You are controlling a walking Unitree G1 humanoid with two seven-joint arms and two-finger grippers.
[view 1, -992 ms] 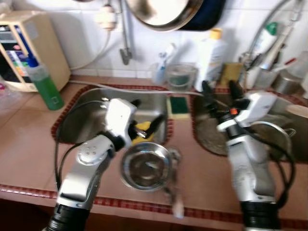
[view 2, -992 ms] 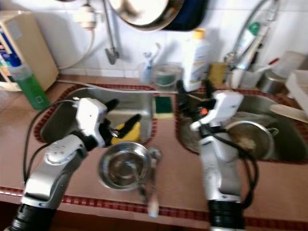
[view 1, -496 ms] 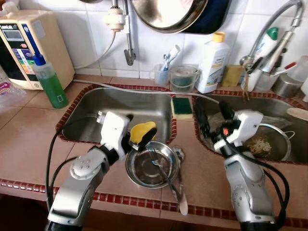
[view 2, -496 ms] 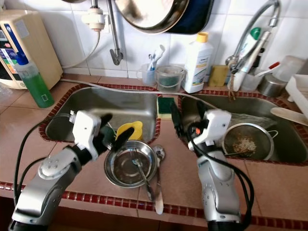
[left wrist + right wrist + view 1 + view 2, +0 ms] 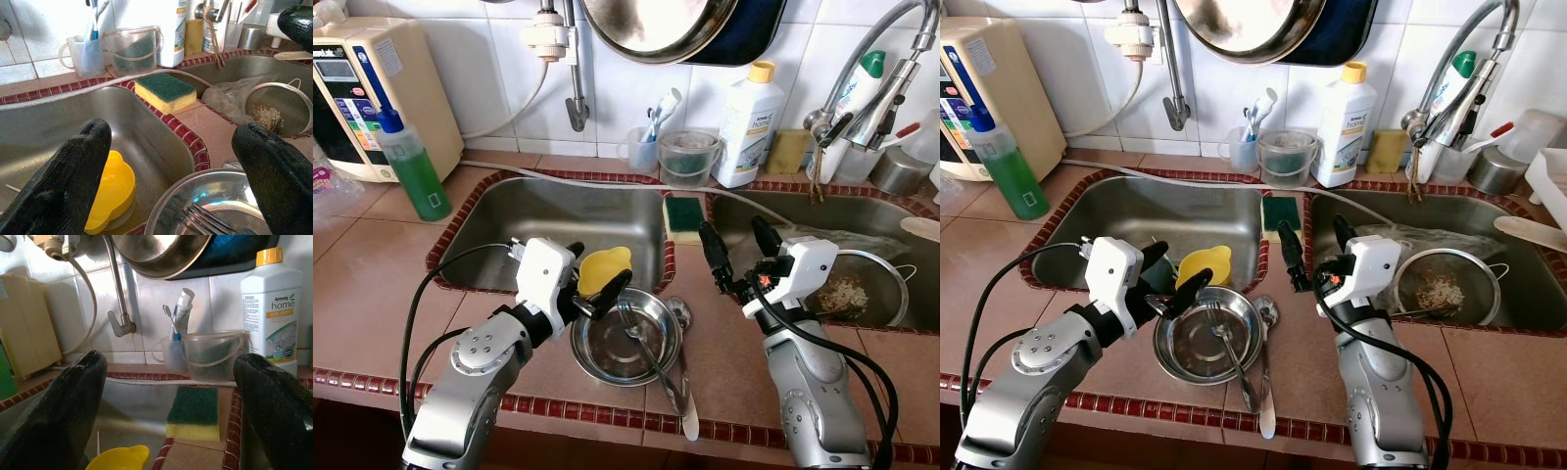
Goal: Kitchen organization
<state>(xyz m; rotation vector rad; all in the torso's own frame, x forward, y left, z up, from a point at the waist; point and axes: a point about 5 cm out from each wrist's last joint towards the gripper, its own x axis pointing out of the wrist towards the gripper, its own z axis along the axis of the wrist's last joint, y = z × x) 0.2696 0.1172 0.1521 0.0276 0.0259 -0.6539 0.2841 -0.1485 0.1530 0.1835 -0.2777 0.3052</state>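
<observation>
The left pincer (image 5: 592,279) hangs with its two black fingers spread apart and gripping nothing, poised over the near rim of the left sink (image 5: 509,211). Just beyond its fingertips, down in that basin, lies a yellow lid-like piece (image 5: 604,267), and right beside the pincer on its inner side sits a steel bowl (image 5: 626,336) on the tiled worktop (image 5: 372,284). A fork (image 5: 636,338) rests in the bowl with its tines towards the pincer, and a spoon (image 5: 686,392) lies along the bowl's right side, its handle running off to the worktop's front edge. The right pincer (image 5: 739,257) is also open and empty, its fingers raised and splayed over the strip of worktop between the two basins. Just ahead of it, on that dividing strip, sits a green and yellow sponge (image 5: 683,215), lying flat. To the right pincer's outer side, in the right sink (image 5: 891,220), there is a wire strainer (image 5: 857,284) with some scraps in it. Further back from both pincers, against the tiled wall, stand a clear cup holding toothbrushes (image 5: 646,147), a small clear bucket (image 5: 685,155) and a white detergent bottle (image 5: 749,127) with a yellow cap. Well off to the left pincer's outer side a green soap bottle (image 5: 411,162) stands upright before a beige appliance (image 5: 357,88).
</observation>
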